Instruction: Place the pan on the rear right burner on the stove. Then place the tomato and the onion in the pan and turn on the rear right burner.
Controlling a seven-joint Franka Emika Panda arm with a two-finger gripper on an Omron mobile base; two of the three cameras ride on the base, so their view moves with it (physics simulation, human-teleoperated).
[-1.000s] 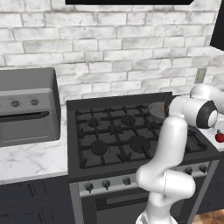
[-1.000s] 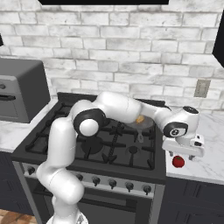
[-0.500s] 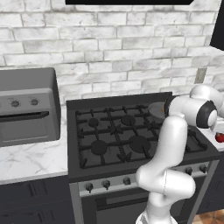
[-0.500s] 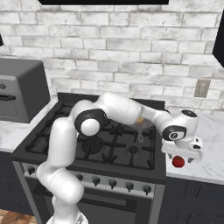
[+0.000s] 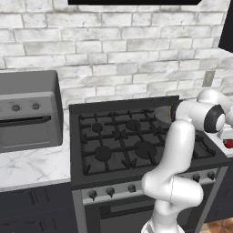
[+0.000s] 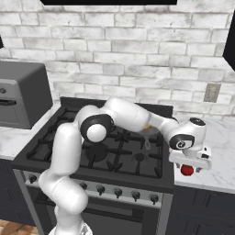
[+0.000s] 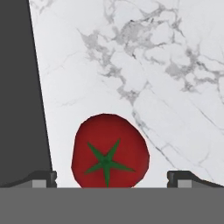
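Observation:
The red tomato [image 7: 109, 151] lies on the white marble counter [image 7: 166, 65] just right of the stove [image 5: 123, 136]. My gripper [image 7: 114, 179] hangs right over it, open, with one finger tip on either side and not touching it. From the base, the tomato [image 6: 186, 170] shows under the gripper [image 6: 190, 159], and a red sliver of the tomato [image 5: 229, 144] shows past the hand. The grey pan [image 5: 162, 113] sits at the stove's back right, covering the rear right burner. A bit of the orange onion [image 6: 147, 127] peeks out in the pan behind my arm.
A grey countertop oven box [image 5: 27, 109] stands left of the stove. Round knobs [image 6: 114, 190] line the silver front panel. The stove's dark edge [image 7: 19, 87] runs close beside the tomato. A wall outlet [image 6: 211, 92] sits above the right counter.
The hand has sunk slightly toward the tomato. The jaws stay open and the tomato has not moved.

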